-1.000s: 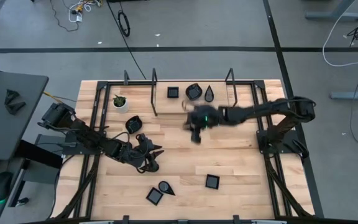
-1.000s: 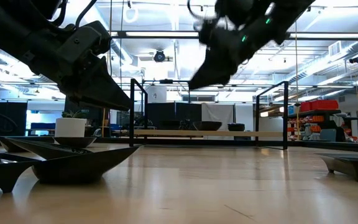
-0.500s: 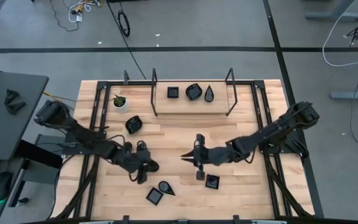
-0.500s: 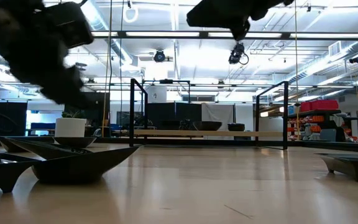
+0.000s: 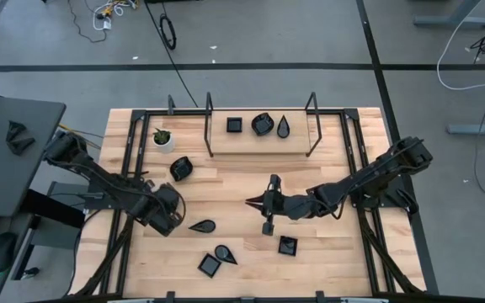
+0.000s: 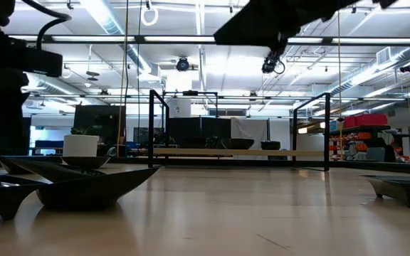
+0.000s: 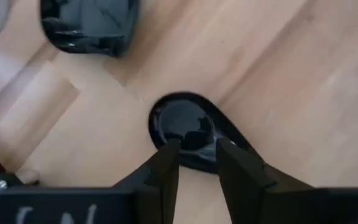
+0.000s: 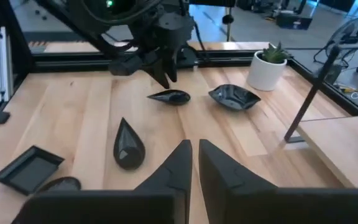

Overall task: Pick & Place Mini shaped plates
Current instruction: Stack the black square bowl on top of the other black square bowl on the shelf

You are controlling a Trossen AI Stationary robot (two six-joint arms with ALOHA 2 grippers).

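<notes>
Pale wooden table under bright workshop lights, seen as a clock face with the low black-framed shelf [image 5: 259, 139] at twelve. Two dark robot arms reach in, one from nine and one from three. The left gripper [image 5: 175, 222], out towards eight o'clock, hangs open by a glossy black teardrop plate [image 5: 201, 225]. That plate now lies flat on the bare wood just beside the fingertips, and the fingers [image 7: 166, 163] stand spread with nothing pinched between them. A second ago the plate already lay here, partly hidden under the gripper. The right gripper [image 5: 253, 202] has swung away from the shelf and now hangs over the table's centre, pointing towards nine. Its fingers are drawn almost together and empty. Other mini shaped plates remain scattered: a square plate [image 5: 287, 245] at five, a teardrop [image 5: 224, 252] and a square [image 5: 210, 265] near six, a rounded one [image 5: 180, 168] at ten, and three on the shelf. A white plant pot [image 5: 163, 139] sits at eleven.
</notes>
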